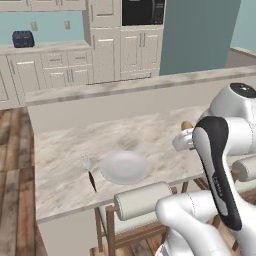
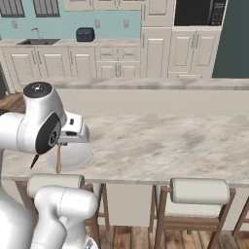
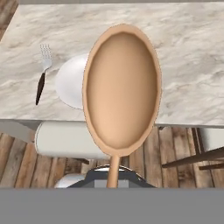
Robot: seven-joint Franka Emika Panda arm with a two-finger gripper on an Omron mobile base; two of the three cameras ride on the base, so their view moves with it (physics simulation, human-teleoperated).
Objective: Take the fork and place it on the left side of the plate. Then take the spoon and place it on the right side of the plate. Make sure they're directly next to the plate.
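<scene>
fork (image 1: 89, 171) just left of plate (image 1: 125, 167) on counter (image 1: 65, 150), spoon (image 3: 121, 94) above

Home kitchen: white cabinets (image 2: 73, 62), built-in microwave (image 2: 198, 12), sink (image 2: 39, 42) and toaster (image 2: 85, 34) at 12 o'clock, marble table (image 2: 165, 141), stools (image 2: 199, 190).

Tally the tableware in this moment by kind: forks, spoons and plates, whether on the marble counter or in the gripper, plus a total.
Forks: 1, the fork lying left of the plate
Spoons: 1, the spoon held in the gripper
Plates: 1, the plate on the counter
Total: 3
</scene>
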